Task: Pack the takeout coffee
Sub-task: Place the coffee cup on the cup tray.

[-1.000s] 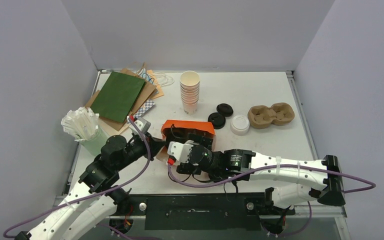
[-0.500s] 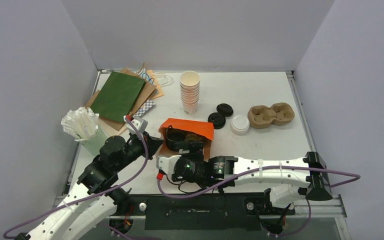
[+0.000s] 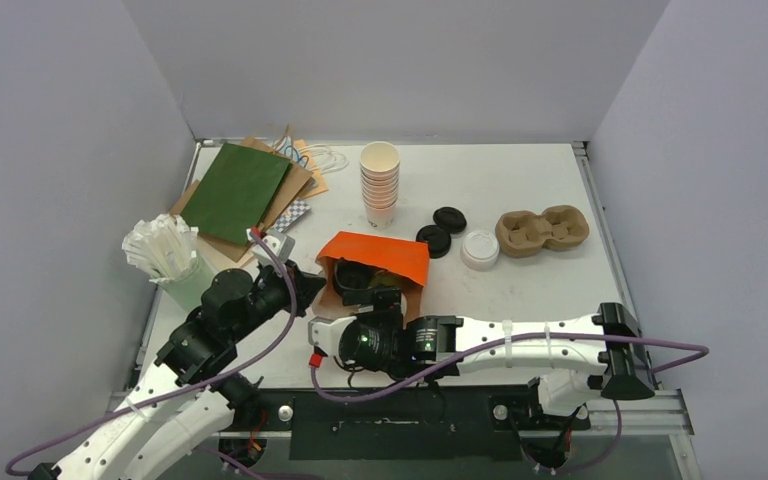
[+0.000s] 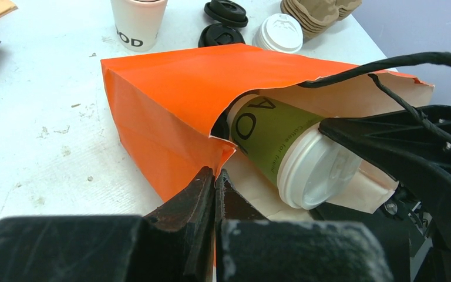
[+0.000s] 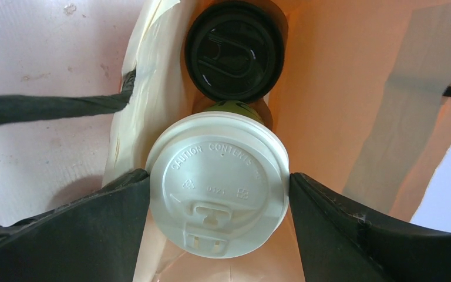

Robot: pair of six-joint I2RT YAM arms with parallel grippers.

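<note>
1 orange bag [image 4: 164, 88] lies sideways, its mouth edge pinched in the clenched left gripper [image 4: 214, 188]. Inside lie 2: the black-lidded coffee [image 5: 235, 50] and the white-lidded coffee [image 5: 217, 202], clasped by the right gripper [image 5: 220, 182], whose wrist sits farther left than 1 second ago.

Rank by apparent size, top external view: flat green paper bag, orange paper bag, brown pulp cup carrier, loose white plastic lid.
Largest: flat green paper bag and orange paper bag, alike; orange partly hidden.
Then brown pulp cup carrier.
Smallest: loose white plastic lid.
</note>
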